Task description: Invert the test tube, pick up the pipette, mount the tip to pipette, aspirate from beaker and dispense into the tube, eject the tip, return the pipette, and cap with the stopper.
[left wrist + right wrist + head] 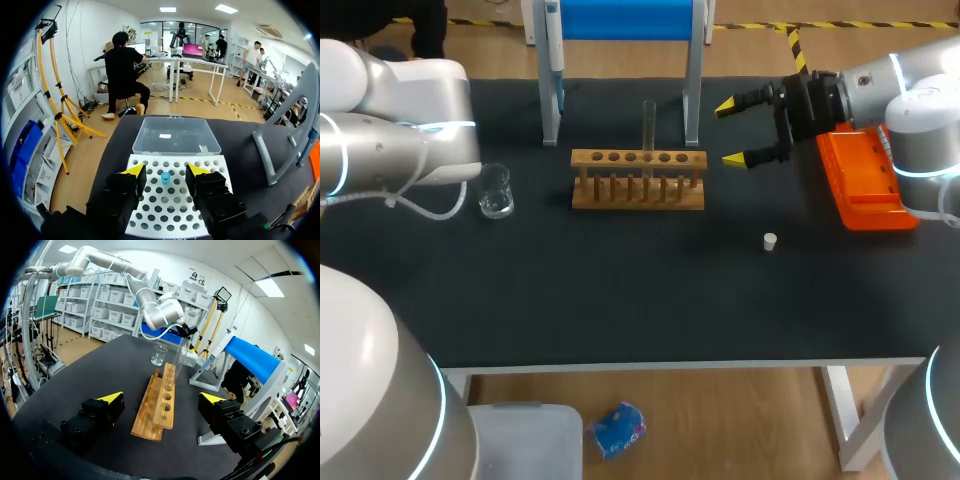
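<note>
One step to tick off so far, judging by the layout on the worktop (620, 300). Hanging untouched on the stand (620, 18): pipette (553, 50). Just right of the rack (638, 182), wide open, empty, aimed at it: right gripper (731, 132). Over the tip tray (165, 210), likewise open and holding nothing: left gripper (165, 171). Left of the rack, beaker (496, 192). Well in front and to the right, lying loose, stopper (770, 240). Between the left fingers, apart from both, one blue tip (165, 178) seated in the tray. Left to do, then: seemingly everything from picking up the pipette to capping.

Standing in the rack near its middle: tube (648, 125), long axis vertical, reaching well above the wood. No telling which end is the mouth.
</note>
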